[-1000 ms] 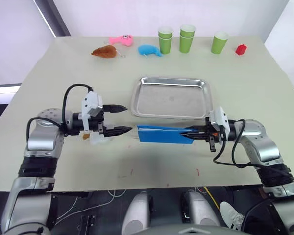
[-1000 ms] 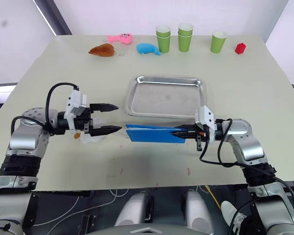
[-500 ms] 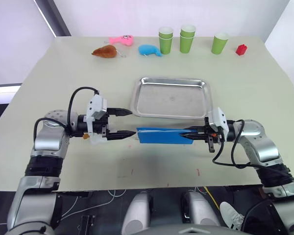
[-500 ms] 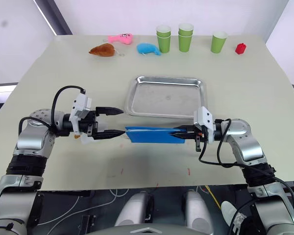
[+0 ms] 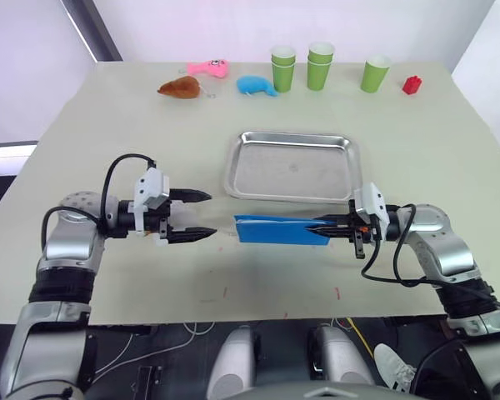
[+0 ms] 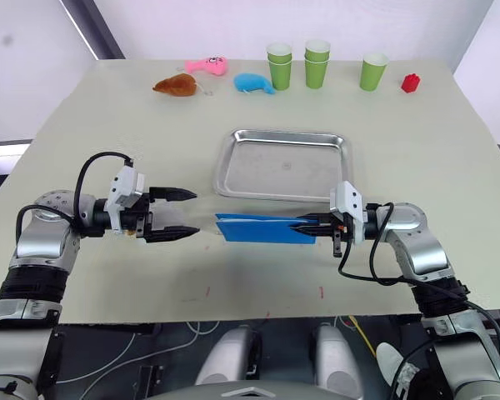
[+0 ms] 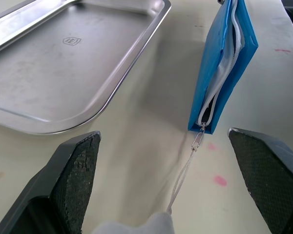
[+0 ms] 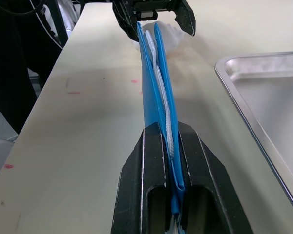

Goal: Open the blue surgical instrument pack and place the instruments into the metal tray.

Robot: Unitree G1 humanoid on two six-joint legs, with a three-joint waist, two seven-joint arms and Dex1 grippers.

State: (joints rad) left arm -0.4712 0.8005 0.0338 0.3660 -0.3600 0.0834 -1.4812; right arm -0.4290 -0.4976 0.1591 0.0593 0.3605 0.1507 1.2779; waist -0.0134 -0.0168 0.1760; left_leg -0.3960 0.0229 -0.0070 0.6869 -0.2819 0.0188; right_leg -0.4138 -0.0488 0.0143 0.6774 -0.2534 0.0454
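The blue surgical instrument pack (image 5: 277, 230) stands on its long edge on the table, just in front of the metal tray (image 5: 292, 165). My right gripper (image 5: 320, 226) is shut on its right end, with the fingers (image 8: 152, 161) clamping both blue sides. My left gripper (image 5: 211, 215) hovers open a short way off the pack's left end, touching nothing. In the left wrist view the pack's (image 7: 223, 68) zipper gapes a little at that end. A thin cord (image 7: 184, 168) runs from the zipper pull to a white wad (image 7: 149, 225) below my left gripper. The instruments are hidden.
Along the table's far edge stand several green cups (image 5: 318, 67), a red block (image 5: 411, 84), a blue whale toy (image 5: 254, 85), a pink toy (image 5: 207, 68) and a brown toy (image 5: 180, 87). The tray holds nothing.
My left gripper reached towards the pack's left end, then drew back to the left, staying open. The right gripper and the pack have stayed put.
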